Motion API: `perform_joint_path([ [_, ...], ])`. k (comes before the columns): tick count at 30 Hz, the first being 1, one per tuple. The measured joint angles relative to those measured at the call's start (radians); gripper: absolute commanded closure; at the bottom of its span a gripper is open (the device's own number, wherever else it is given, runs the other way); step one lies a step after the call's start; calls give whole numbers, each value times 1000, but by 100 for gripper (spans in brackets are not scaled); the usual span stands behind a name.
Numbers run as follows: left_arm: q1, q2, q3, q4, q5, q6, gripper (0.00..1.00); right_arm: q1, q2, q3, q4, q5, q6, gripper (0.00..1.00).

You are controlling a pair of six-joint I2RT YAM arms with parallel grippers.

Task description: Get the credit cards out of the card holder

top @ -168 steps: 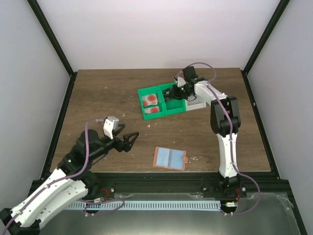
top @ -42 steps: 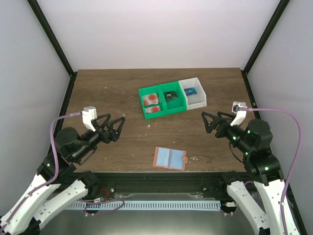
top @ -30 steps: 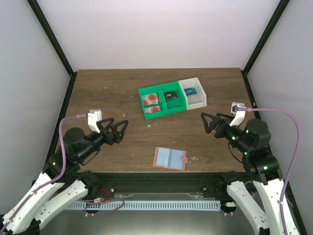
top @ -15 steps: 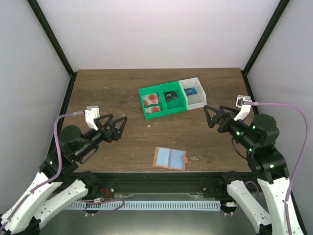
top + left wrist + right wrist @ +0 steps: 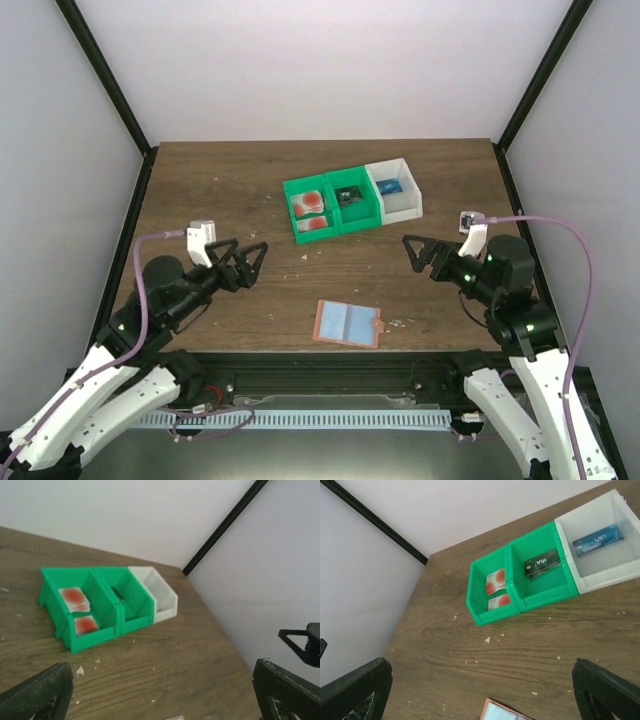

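The card holder [image 5: 347,323] lies open and flat near the table's front edge, salmon rim up and blue-grey panels showing; its corner shows low in the right wrist view [image 5: 506,713]. Two pale credit cards with red blots [image 5: 310,212] [image 5: 75,599] [image 5: 496,582] lie in the left green bin. A dark card [image 5: 542,563] lies in the middle green bin [image 5: 352,198], a blue card [image 5: 598,540] in the white bin [image 5: 394,190]. My left gripper [image 5: 255,262] [image 5: 161,680] hovers open left of the holder. My right gripper [image 5: 412,255] [image 5: 480,680] hovers open to its right. Both hold nothing.
The three bins stand in a row at the table's back middle. Small pale crumbs [image 5: 487,640] are scattered on the wood in front of them. Black frame posts [image 5: 525,85] and white walls close in the sides and back.
The right arm drew back from the middle green bin to the right side. Over the last second the right gripper shifted left and lower, the left gripper slightly right. Both stayed open.
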Motion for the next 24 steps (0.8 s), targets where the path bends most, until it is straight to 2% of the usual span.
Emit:
perform_joint_path([
  [24, 0, 39, -16, 50, 7, -12, 0, 0, -46, 16, -3, 19, -18, 0],
])
